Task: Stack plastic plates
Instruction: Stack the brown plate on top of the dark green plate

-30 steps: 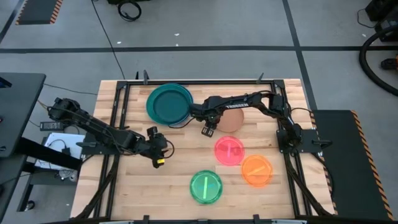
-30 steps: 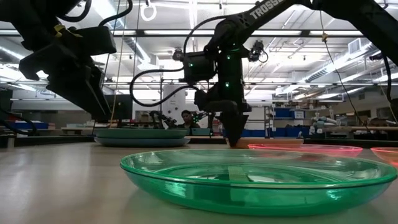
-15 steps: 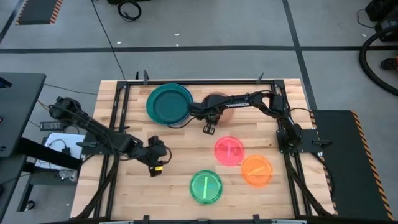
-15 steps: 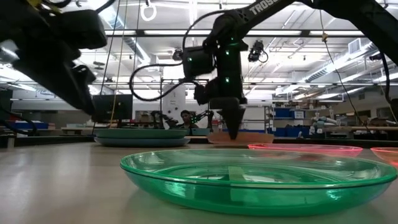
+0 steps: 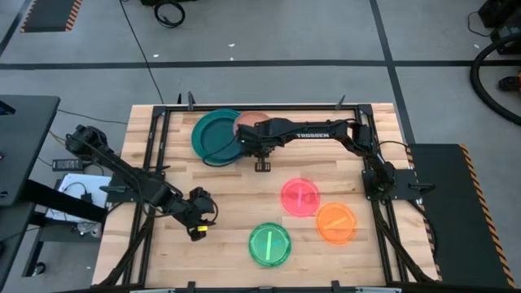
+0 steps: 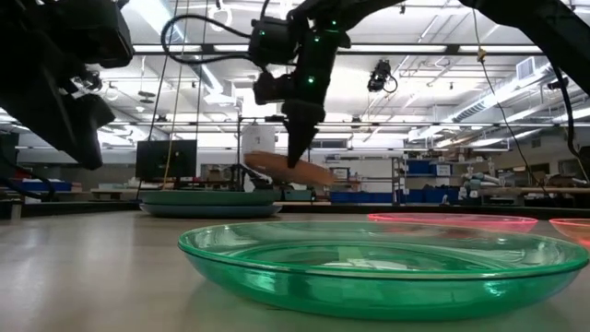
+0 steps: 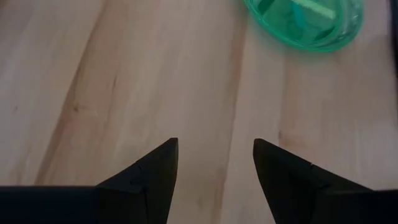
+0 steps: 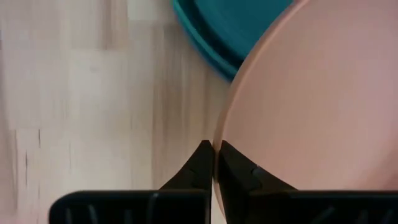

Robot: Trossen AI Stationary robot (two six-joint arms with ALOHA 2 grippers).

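From above, the right gripper [image 5: 260, 145] has the tan-brown plate [image 5: 251, 121] pinched by its rim, over the teal plates [image 5: 216, 136] near the table's [image 5: 236, 203] far edge; the arm's stretched out flat across it. Left gripper [image 5: 198, 221] hovers over the table's left part, left of the green plate [image 5: 269, 244].

Low view: tan-brown plate [image 6: 288, 169] hangs tilted, off the table.

Left wrist: jaws apart, nothing between them.

Right wrist: fingers [image 8: 202, 163] clamped on the plate's edge.

Right gripper [image 8: 213, 163] pinches the tan plate's [image 8: 311, 106] rim (teal plate [image 8: 230, 31] beyond).
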